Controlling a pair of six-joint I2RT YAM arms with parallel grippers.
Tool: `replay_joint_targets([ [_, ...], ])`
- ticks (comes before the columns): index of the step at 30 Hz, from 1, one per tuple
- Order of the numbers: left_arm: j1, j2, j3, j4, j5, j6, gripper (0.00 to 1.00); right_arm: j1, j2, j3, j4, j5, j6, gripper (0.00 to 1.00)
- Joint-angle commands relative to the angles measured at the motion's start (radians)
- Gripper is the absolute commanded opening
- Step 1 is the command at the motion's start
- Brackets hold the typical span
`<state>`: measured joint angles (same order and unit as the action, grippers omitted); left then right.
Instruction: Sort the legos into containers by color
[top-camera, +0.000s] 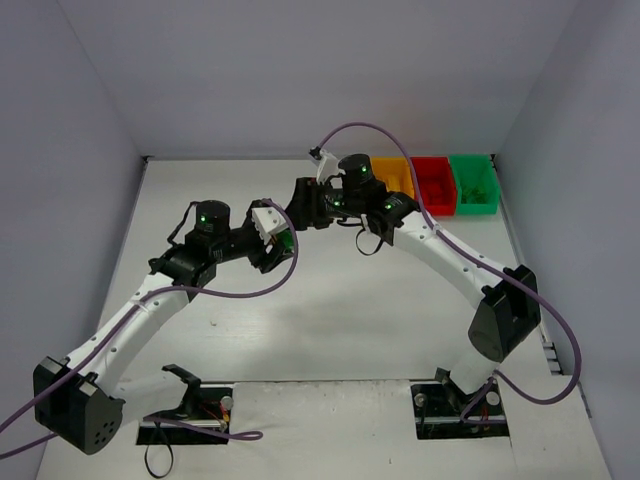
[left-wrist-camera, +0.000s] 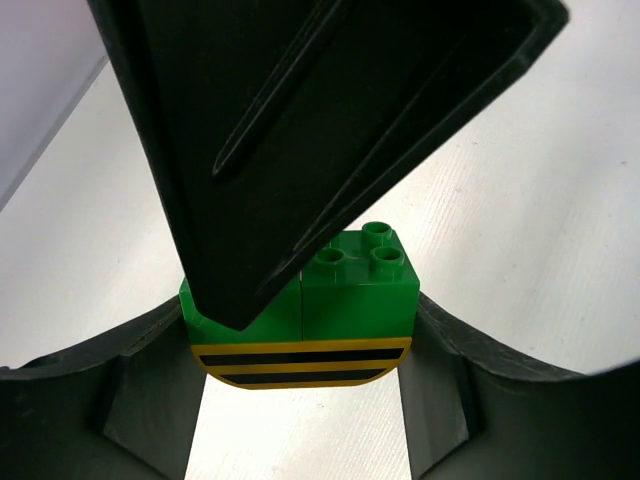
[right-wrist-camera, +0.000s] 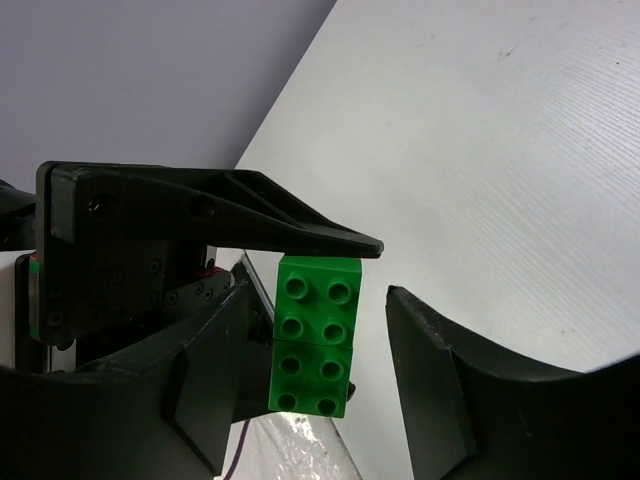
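Observation:
Two green legos (left-wrist-camera: 330, 300) sit side by side, with a yellow-and-black striped piece (left-wrist-camera: 300, 362) on their underside. My left gripper (left-wrist-camera: 300, 345) is shut on this stack and holds it above the table; it shows in the top view (top-camera: 280, 238). My right gripper (right-wrist-camera: 320, 370) is open and straddles the green legos (right-wrist-camera: 315, 335), with a gap to its right finger (right-wrist-camera: 440, 390). It meets the left gripper in the top view (top-camera: 296, 215). The yellow-orange container (top-camera: 394, 177), red container (top-camera: 434, 184) and green container (top-camera: 473, 182) stand in a row at the back right.
White walls enclose the table on three sides. Purple cables (top-camera: 380, 128) loop over both arms. The right arm (top-camera: 450, 255) stretches from the front right toward the table's middle. One finger (left-wrist-camera: 300, 130) of the right gripper fills the upper left wrist view.

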<state>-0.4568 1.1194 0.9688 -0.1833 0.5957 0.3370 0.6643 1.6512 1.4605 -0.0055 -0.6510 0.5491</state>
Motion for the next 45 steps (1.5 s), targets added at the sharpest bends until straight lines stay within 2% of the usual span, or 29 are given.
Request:
replay_joint_targets([
  [1, 0.009, -0.007, 0.025, 0.064, 0.029, 0.007, 0.00, 0.006, -0.025, 0.026, 0.047, -0.007, -0.012, 0.52],
  [5, 0.009, 0.008, 0.042, 0.064, 0.035, 0.004, 0.00, 0.011, -0.022, 0.034, 0.035, -0.007, -0.023, 0.47],
  [15, 0.010, 0.037, 0.071, 0.051, 0.047, 0.000, 0.00, 0.015, -0.010, 0.031, 0.016, 0.005, -0.041, 0.51],
  [27, 0.009, 0.039, 0.081, 0.045, 0.053, 0.000, 0.00, 0.021, 0.028, 0.037, 0.010, 0.036, -0.075, 0.49],
  [33, 0.009, 0.049, 0.080, 0.047, 0.059, 0.000, 0.00, 0.023, 0.033, 0.054, 0.010, 0.042, -0.087, 0.32],
  [36, 0.009, 0.057, 0.077, 0.045, 0.058, 0.000, 0.00, 0.021, 0.025, 0.060, 0.010, 0.063, -0.100, 0.27],
  [40, 0.010, 0.071, 0.059, 0.045, 0.050, -0.006, 0.00, 0.012, 0.013, 0.061, -0.017, 0.076, -0.109, 0.16],
  [45, 0.035, 0.097, 0.033, 0.047, 0.049, -0.032, 0.00, -0.031, -0.024, 0.041, -0.017, 0.071, -0.115, 0.10],
])
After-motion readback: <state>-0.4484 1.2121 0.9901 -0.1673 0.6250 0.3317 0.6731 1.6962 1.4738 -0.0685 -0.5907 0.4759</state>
